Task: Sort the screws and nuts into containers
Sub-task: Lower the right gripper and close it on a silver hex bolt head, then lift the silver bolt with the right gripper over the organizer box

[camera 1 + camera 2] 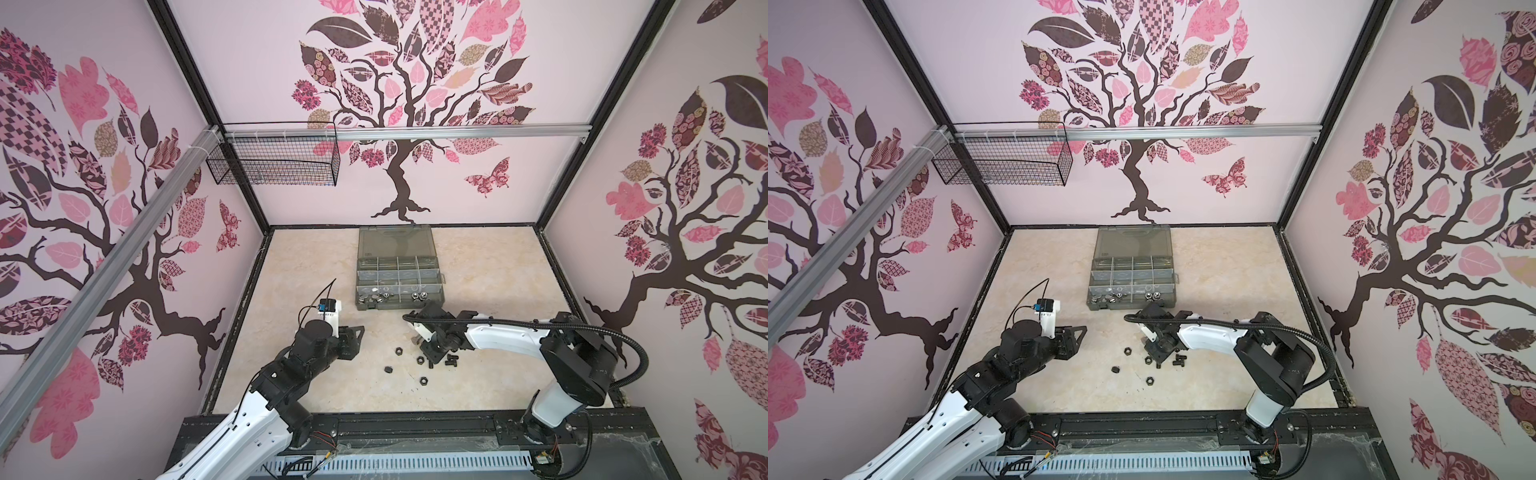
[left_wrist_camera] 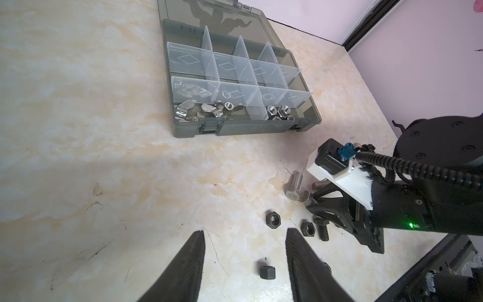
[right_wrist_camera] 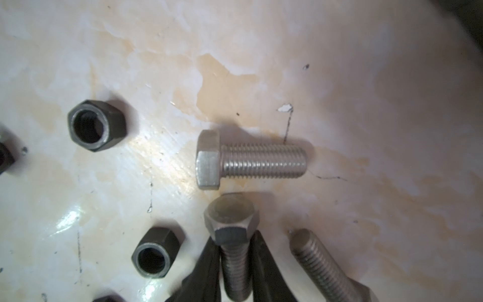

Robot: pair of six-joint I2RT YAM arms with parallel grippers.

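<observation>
My right hand [image 3: 235,251] is closing on one silver screw [image 3: 231,222] at the desk [image 3: 366,104], two more screws [image 3: 251,159] lying beside it. My left hand [image 2: 244,232] is apart, empty. Four black nuts [image 1: 397,351] loose before the case [image 1: 399,282].

I read the bench [image 3: 379,91] as glossy marble-look laminate, scuffed. Silver screw [image 3: 261,160]: bright bare metal. Grey screw [image 3: 231,224]: duller satin metal. Nuts [image 3: 116,125]: matt black metal. Case [image 2: 261,129]: smoky translucent plastic; dividers [image 2: 209,60] clear, glossy. Left claw fingers [image 2: 188,266]: matt black, ribbed. Basket [image 1: 274,162]: black wire.
</observation>
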